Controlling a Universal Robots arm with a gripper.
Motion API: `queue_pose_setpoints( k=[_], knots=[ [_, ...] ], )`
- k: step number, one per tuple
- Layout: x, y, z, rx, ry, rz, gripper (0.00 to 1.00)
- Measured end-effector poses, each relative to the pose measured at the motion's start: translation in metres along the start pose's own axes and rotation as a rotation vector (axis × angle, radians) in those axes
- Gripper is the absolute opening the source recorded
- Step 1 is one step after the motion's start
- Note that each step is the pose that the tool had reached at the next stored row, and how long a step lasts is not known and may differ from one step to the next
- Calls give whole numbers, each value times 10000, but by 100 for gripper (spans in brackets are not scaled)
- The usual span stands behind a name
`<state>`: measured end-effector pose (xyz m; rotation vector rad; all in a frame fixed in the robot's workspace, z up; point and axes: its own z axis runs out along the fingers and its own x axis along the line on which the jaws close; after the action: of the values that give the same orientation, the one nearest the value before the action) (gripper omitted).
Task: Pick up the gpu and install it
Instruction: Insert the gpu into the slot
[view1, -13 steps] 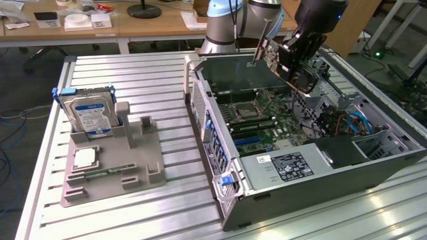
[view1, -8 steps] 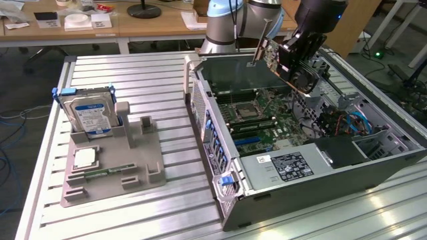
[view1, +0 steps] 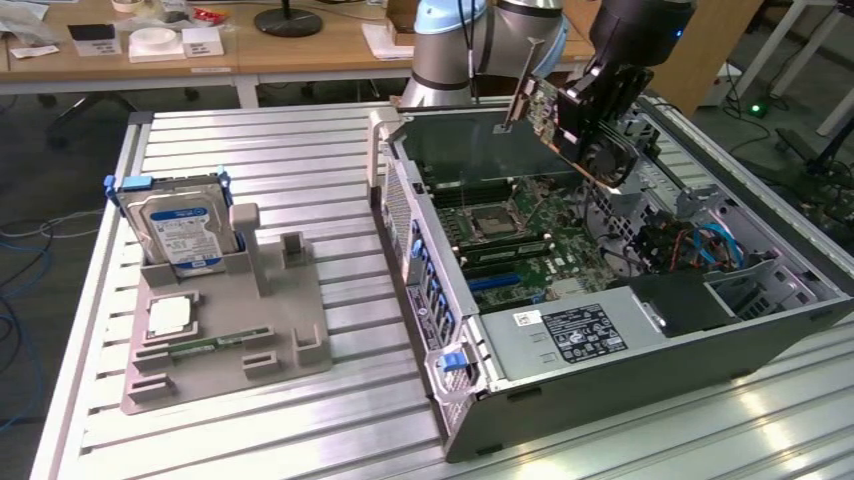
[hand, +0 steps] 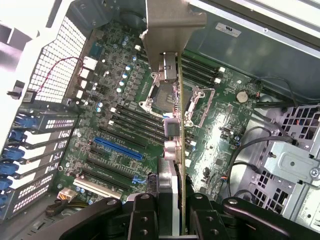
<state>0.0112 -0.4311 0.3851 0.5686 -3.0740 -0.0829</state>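
Observation:
The gpu (view1: 577, 128) hangs tilted above the open computer case (view1: 441, 330), with its green board, dark round fan (view1: 610, 157) and silvery end bracket (view1: 515, 95) showing. My gripper (view1: 603, 92) is shut on its upper edge. In the wrist view the gpu (hand: 176, 145) appears edge-on, bracket (hand: 172, 30) nearest the camera, clamped between my gripper (hand: 172, 220) and its black fingers (hand: 142, 215). Below it lies the motherboard (hand: 120, 100) with a blue expansion slot (hand: 117, 150). The card is well above the board and touches nothing.
A grey holder tray (view1: 274, 330) on the exterior view's left carries a blue-labelled hard drive (view1: 180, 228) and a narrow memory stick (view1: 200, 346). Inside the case are a power supply (view1: 574, 335), cables (view1: 701, 245) and a metal drive cage (hand: 292, 165). Wooden desks (view1: 267, 50) stand behind.

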Motion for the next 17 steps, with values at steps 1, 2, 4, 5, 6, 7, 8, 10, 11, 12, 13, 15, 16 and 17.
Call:
queue_pose_setpoints(
  k=[1,2,4,5,6,7,8,10,11,12,13,15,16,17],
  knots=[
    [0,0,0,0,2,-24,28],
    [0,0,0,0,4,-62,28],
    [0,0,0,0,11,-197,28],
    [0,0,0,1,16,-293,28],
    [0,0,0,1,22,-399,28],
    [0,0,0,1,28,-505,28],
    [0,0,0,3,34,-613,28],
    [0,0,0,3,45,-811,28],
    [0,0,0,4,50,-908,28],
    [0,0,0,4,55,-999,28],
    [0,0,0,5,60,-1083,28],
    [0,0,0,5,68,-1244,28],
    [0,0,0,6,73,-1327,28],
    [0,0,0,6,77,-1400,28]
  ],
)
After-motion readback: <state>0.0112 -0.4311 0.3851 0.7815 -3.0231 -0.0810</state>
